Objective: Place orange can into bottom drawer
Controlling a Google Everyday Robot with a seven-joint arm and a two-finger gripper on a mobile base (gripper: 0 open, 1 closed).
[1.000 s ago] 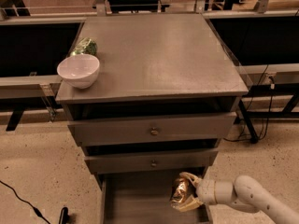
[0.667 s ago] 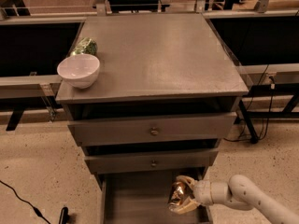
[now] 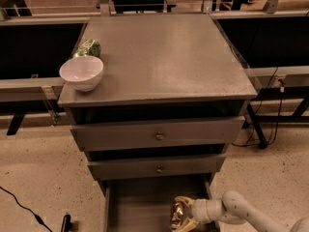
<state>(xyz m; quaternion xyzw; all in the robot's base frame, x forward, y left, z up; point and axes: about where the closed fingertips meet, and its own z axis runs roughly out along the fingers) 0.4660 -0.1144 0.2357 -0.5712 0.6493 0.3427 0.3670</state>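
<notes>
The orange can point(image 3: 176, 212) shows as a shiny orange-gold can low in the camera view, over the right part of the open bottom drawer point(image 3: 140, 202). My gripper point(image 3: 182, 216) comes in from the lower right on a white arm and is shut on the can, holding it inside the drawer's opening just above the grey floor. The drawer is pulled out toward the camera below the two upper drawers; its front part is cut off by the frame's bottom edge.
A white bowl point(image 3: 81, 72) and a green snack bag point(image 3: 89, 48) sit at the left of the cabinet top point(image 3: 164, 57). Two upper drawers with brass knobs point(image 3: 159, 136) are partly pulled out. A black cable point(image 3: 24, 207) lies on the floor at the left.
My gripper with the can has moved slightly left and lower into the bottom drawer. Nothing else has moved.
</notes>
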